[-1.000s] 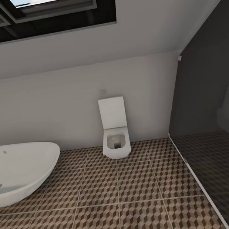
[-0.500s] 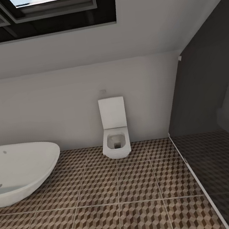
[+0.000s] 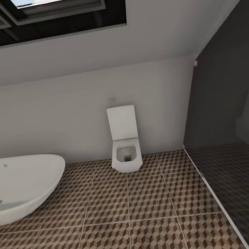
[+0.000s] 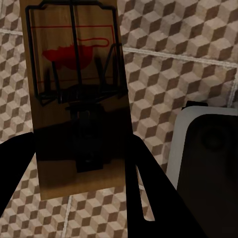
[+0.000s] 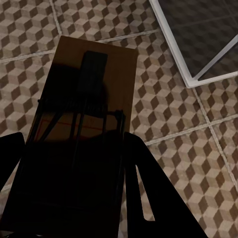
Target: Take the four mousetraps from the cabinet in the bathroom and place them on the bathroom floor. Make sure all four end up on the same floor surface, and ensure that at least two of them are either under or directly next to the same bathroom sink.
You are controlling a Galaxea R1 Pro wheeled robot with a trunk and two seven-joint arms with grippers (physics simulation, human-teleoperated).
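Note:
In the left wrist view a tan mousetrap [image 4: 79, 99] with a dark wire frame and a red spot sits between the dark fingers of my left gripper [image 4: 79, 166], which is shut on it above the bathroom floor [image 4: 173, 74]. My right gripper [image 5: 74, 163] is shut on another mousetrap [image 5: 91, 94], also held over the cube-patterned tiles [image 5: 173, 114]. The head view looks across the bathroom floor [image 3: 137, 220] toward the far wall. The cabinet and the sink are out of view.
A white oval bathtub [image 3: 21, 185] stands at the left and a square white toilet [image 3: 125, 145] at the far wall. A dark glass partition [image 3: 232, 134] with a white base rail [image 5: 198, 54] closes the right side. A dark white-rimmed object [image 4: 208, 158] lies near the left gripper.

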